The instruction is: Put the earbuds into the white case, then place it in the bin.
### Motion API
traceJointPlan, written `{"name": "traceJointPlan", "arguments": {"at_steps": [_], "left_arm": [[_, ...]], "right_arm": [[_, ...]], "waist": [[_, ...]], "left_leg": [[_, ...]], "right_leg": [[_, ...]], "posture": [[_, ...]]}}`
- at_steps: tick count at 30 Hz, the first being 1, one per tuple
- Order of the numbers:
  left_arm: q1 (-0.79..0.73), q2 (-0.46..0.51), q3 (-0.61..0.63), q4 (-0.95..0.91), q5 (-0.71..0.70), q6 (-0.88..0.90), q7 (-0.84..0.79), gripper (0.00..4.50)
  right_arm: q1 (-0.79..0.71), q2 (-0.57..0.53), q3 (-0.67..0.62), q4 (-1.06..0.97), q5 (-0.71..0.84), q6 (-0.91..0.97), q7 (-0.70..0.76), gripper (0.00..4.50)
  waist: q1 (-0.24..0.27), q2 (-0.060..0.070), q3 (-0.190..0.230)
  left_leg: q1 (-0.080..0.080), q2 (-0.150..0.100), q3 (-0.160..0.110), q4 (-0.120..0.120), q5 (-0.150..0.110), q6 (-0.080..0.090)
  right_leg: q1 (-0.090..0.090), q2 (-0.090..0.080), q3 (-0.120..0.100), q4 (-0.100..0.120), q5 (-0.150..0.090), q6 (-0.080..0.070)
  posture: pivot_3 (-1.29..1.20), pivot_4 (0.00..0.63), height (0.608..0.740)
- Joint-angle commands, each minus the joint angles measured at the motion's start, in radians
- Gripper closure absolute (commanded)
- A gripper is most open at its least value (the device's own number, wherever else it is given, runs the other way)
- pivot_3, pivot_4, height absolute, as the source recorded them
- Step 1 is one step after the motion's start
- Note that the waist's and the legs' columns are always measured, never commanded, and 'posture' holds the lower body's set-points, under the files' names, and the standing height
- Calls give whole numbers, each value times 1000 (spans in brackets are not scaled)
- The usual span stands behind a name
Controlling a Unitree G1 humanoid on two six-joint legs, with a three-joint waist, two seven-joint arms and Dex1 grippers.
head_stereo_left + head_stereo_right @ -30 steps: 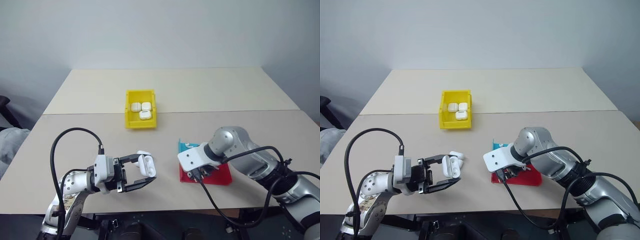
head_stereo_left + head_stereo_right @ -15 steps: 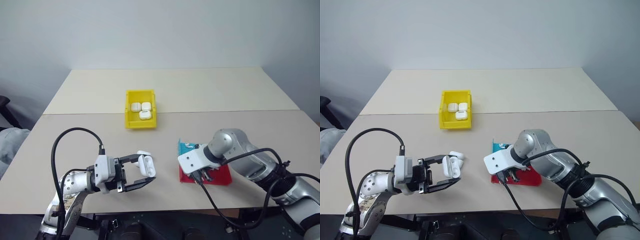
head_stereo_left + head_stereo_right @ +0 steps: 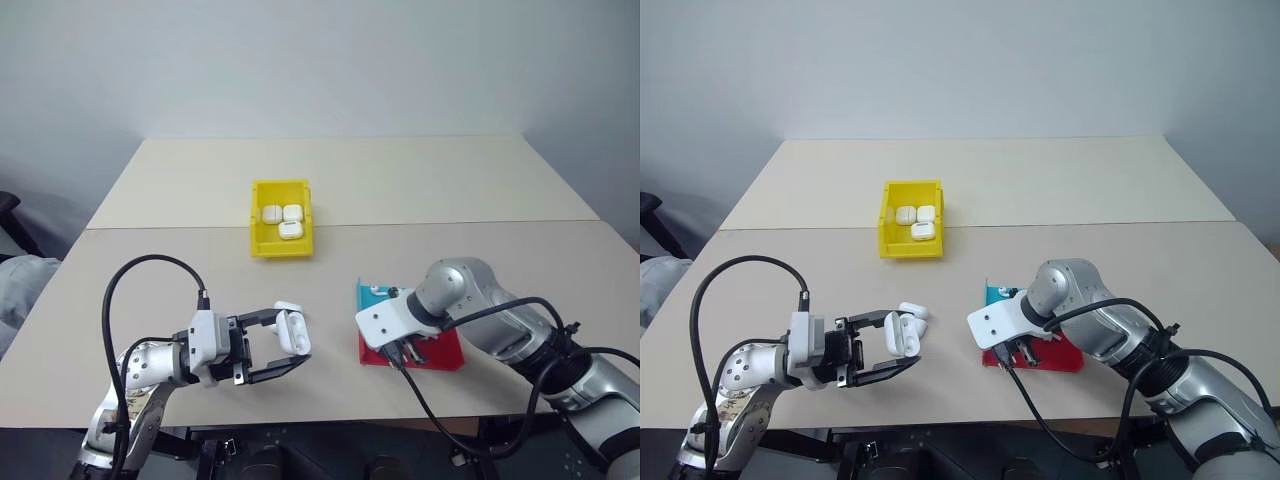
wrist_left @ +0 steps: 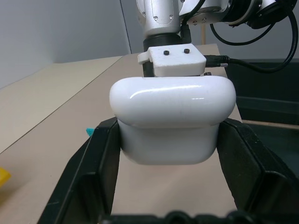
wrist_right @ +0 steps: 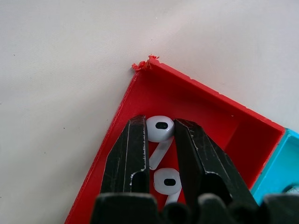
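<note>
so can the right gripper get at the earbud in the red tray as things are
Yes. The right gripper is already down in the red tray, its fingers closed on one earbud. A second earbud lies close behind and might get nudged.

Layout on your table (image 3: 140,300)

You had the bin (image 3: 258,240) mid-table toward the far side, with three cases (image 3: 282,219) lying inside it. Nearer you and to the right sat the tray (image 3: 441,358), with two earbuds (image 5: 160,128) in its near compartment, one of them between the right gripper's (image 5: 161,140) fingers. To the left, level with the tray and well apart from it, the left gripper (image 3: 292,350) had the case (image 3: 294,331) between its fingers, above the tabletop.
</note>
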Motion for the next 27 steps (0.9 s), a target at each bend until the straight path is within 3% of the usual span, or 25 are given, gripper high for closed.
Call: {"name": "traceJointPlan", "arguments": {"at_steps": [1, 4, 7, 11, 16, 21, 27], "left_arm": [[-27, -7, 0, -16, -24, -22, 5, 1719], [-58, -15, 2, -41, -58, 7, 16, 1719], [-94, -22, 3, -72, -109, 51, 39, 1719], [-128, -23, -7, -96, -174, 100, 31, 1719], [-192, -34, -42, -75, -198, 144, 20, 1719], [-260, -60, -87, -61, -202, 181, 16, 1719], [-317, -60, -106, -52, -199, 207, -6, 1719]], "right_arm": [[1, -13, -56, -69, 31, 49, 21, 3783], [-5, -47, -148, -142, 106, 117, 36, 3783], [-13, -52, -323, -170, 265, 148, 33, 3783], [-25, 24, -601, -115, 509, 127, -28, 3783], [27, 169, -819, -90, 718, -24, -134, 3783], [79, 310, -882, -153, 902, -56, -251, 3783], [181, 428, -825, -211, 919, -187, -317, 3783]], "waist": [[0, 0, 0], [1, 0, 0], [2, 0, 0], [0, 0, 0], [1, 0, 0], [1, 0, 0], [-2, 0, 0]], "left_leg": [[0, 0, 0, 0, 0, 0], [0, 0, 0, 0, 0, 0], [-1, 0, -1, 0, 0, 0], [0, 0, -1, 0, 0, 0], [0, 0, 0, -1, 0, 0], [0, 0, 0, -2, 0, 0], [0, 0, 0, -2, 0, 0]], "right_leg": [[0, 0, 0, 0, 0, 0], [0, 0, 0, 0, 0, 0], [0, 0, 0, -1, 0, 0], [2, 0, -1, -1, 0, 0], [2, 0, -1, -2, 0, 0], [2, 0, -1, -1, 0, 0], [1, 0, 0, -1, 0, 0]], "posture": [[0, 150, 740], [0, 150, 740], [0, 150, 740], [0, 150, 740], [0, 150, 740], [0, 150, 740], [0, 150, 740]]}}
